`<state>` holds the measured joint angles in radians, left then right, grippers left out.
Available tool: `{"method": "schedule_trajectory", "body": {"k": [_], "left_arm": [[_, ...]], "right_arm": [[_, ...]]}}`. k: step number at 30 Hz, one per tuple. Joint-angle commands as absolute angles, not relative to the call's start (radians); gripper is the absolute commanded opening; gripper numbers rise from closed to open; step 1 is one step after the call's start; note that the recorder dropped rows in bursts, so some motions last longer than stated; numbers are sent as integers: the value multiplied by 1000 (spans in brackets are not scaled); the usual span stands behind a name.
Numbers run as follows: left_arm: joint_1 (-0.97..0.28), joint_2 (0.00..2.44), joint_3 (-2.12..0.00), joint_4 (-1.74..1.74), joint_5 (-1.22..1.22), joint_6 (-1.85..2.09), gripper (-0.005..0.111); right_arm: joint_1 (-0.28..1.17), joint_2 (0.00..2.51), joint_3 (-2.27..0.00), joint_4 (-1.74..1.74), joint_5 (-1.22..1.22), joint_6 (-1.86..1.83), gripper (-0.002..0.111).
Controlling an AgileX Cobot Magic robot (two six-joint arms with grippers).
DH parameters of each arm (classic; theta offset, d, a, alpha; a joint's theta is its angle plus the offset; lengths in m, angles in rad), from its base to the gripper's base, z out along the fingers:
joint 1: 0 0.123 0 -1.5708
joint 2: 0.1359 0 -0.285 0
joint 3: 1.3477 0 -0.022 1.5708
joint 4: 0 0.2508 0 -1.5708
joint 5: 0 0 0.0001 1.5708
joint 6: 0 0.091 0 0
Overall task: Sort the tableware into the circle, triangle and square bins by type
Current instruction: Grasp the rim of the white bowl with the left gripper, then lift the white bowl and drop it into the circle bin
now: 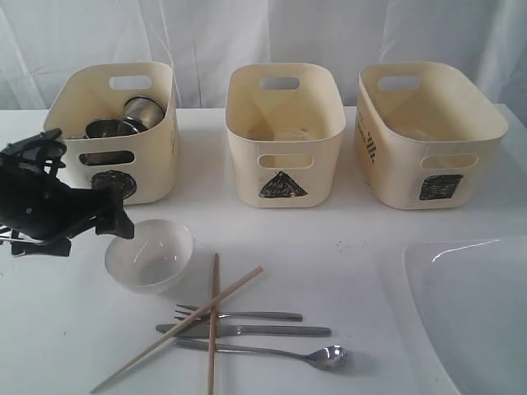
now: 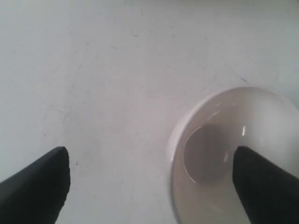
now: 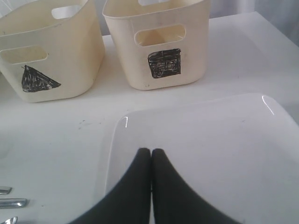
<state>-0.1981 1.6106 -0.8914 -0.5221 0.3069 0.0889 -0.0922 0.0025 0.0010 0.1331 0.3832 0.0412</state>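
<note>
Straddling the white bowl (image 1: 150, 255) rim with left gripper (image 2: 150, 153) spread, right gripper (image 3: 150, 151) pressed together; risking an off-centre pinch skidding it toward the chopsticks (image 1: 213, 321).

We see a white tabletop (image 1: 346, 263) — faintly scuffed — and behind it a pale draped curtain (image 1: 206, 33) hanging in folds.

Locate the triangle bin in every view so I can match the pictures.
Exterior view: the triangle bin is the middle of three at the back of the table.
Left wrist view: not in it.
Right wrist view: the triangle bin stands beyond the white plate, beside the square bin.
Shared landmark: the square bin, its neighbour in both those views.
</note>
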Motion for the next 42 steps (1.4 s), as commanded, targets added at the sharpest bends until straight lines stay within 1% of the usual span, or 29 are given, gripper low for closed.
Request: {"method": "schedule_trajectory", "body": {"k": [1, 6, 8, 9, 10, 12, 15, 16, 22, 25, 28, 34, 36, 39, 40, 42], "left_arm": [[-209, 1680, -885, -537, 314, 114, 92], [-260, 1726, -885, -546, 297, 114, 92], [-285, 1731, -885, -544, 276, 114, 89], [-293, 1733, -887, -542, 271, 114, 85], [-304, 1733, -887, -542, 262, 114, 78], [-310, 1733, -887, -542, 256, 114, 60], [-310, 1733, -887, -542, 256, 114, 19], [-310, 1733, -887, -542, 256, 114, 2], [-310, 1673, -889, -526, 259, 105, 0], [-310, 1593, -891, -491, 259, 105, 0], [-308, 1502, -906, -380, 246, 105, 0], [-263, 1322, -976, -283, 207, 105, 0], [-237, 1277, -1005, -280, 109, 105, 0], [-197, 1269, -1035, -285, -224, 105, 0], [-187, 1281, -1048, -292, -302, 105, 0], [-171, 1330, -1103, -320, -384, 105, 0]], "right_arm": [[-90, 0, 0, 131, 370, 29, 0], [-90, 0, 0, 131, 370, 29, 0], [-90, 0, 0, 131, 370, 29, 0], [-90, 0, 0, 131, 370, 29, 0], [-90, 0, 0, 131, 370, 29, 0], [-90, 0, 0, 131, 370, 29, 0], [-90, 0, 0, 131, 370, 29, 0], [-90, 0, 0, 131, 370, 29, 0], [-90, 0, 0, 131, 370, 29, 0], [-90, 0, 0, 131, 370, 29, 0], [-90, 0, 0, 131, 370, 29, 0], [-90, 0, 0, 131, 370, 29, 0], [-90, 0, 0, 131, 370, 29, 0], [-90, 0, 0, 131, 370, 29, 0], [-90, 0, 0, 131, 370, 29, 0], [-90, 0, 0, 131, 370, 29, 0]]}}
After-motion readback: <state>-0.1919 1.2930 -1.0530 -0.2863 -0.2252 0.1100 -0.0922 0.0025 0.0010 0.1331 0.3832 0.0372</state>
